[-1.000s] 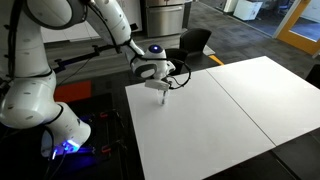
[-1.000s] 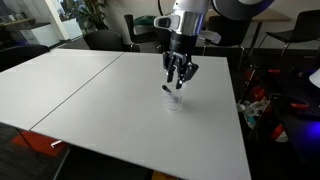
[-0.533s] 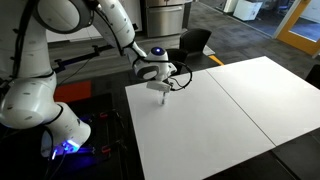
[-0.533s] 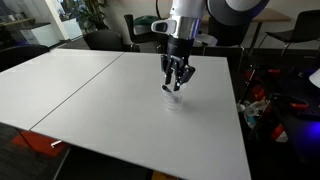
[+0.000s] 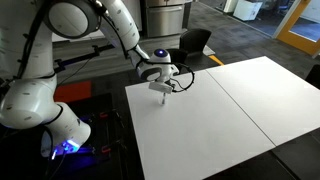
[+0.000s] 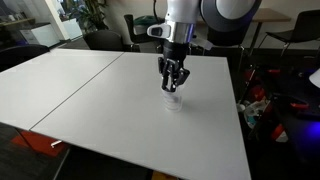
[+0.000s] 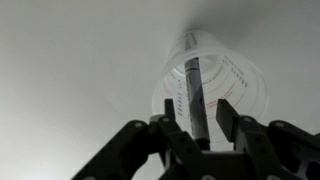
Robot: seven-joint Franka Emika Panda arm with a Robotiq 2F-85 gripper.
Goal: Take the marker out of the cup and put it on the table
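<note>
The translucent whitish cup [image 7: 240, 85] stands on the white table [image 7: 70, 60] with the black marker [image 7: 193, 90] upright inside it. My gripper [image 7: 197, 110] hangs directly over the cup. Its two fingers straddle the marker's top, with a small gap on each side, so it is open. In both exterior views the gripper [image 6: 172, 82] [image 5: 160, 90] points straight down over the cup [image 6: 173, 98], near the table's far edge by the robot base. The marker is hard to make out there.
The table [image 6: 100, 90] has a thin seam [image 5: 235, 105] running across it. Black chairs [image 5: 195, 42] stand beyond the table edge near the gripper. Cables and equipment [image 6: 265, 105] lie beside the table.
The gripper has shifted slightly sideways over the cup, and its fingers have stayed about as far apart around the marker. The cup has not moved.
</note>
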